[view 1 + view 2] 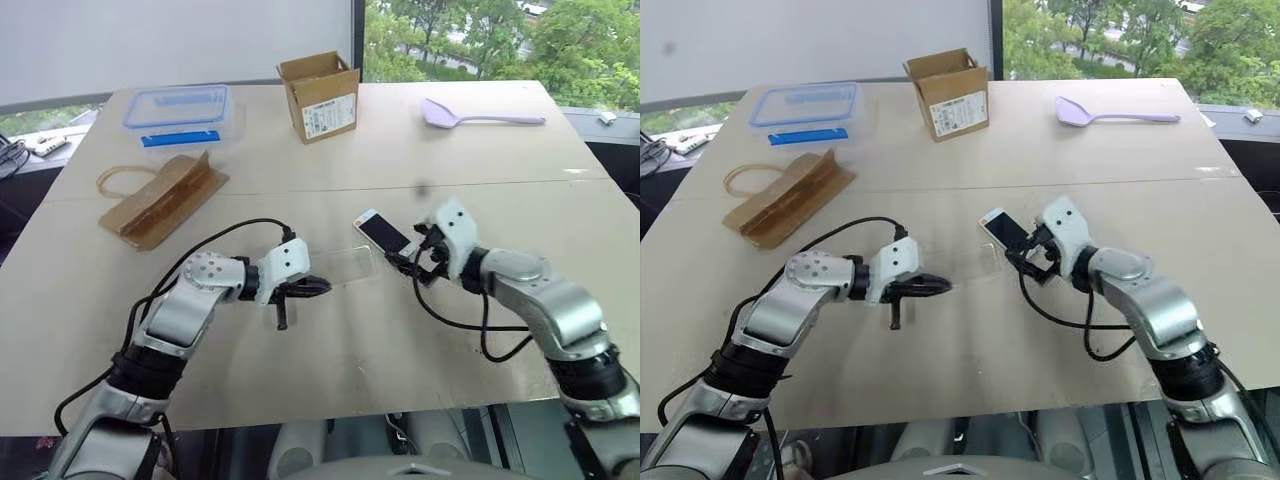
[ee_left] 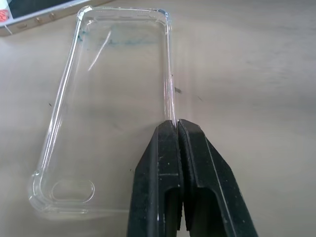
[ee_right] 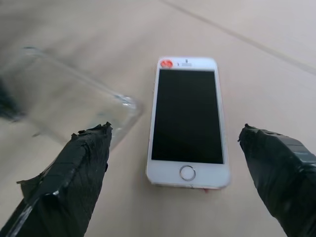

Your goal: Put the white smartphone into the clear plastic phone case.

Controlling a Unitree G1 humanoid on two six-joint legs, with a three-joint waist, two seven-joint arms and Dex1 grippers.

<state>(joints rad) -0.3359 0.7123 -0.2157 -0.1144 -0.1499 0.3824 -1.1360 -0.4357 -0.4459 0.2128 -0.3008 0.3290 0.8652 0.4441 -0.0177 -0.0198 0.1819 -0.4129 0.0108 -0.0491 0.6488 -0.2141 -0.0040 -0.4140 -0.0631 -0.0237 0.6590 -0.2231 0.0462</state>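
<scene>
Your left hand (image 2: 177, 129) is pinched tight on the long edge of the clear plastic phone case (image 2: 108, 113). Your right hand (image 3: 175, 163) gapes wide, empty, the white smartphone (image 3: 187, 121) lying on the desk (image 1: 420, 330) between its fingers.

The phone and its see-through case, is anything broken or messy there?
Nothing looks broken. The white smartphone lies flat, screen up and uncracked; the clear plastic phone case lies beside it, open side up, with faint bluish smudges inside near one end.

On the table (image 1: 330, 350) — a cardboard box (image 1: 320, 97), a clear blue-rimmed box (image 1: 180, 112), a flat paper bag (image 1: 160, 198) and a lilac spatula (image 1: 478, 116), well apart.
</scene>
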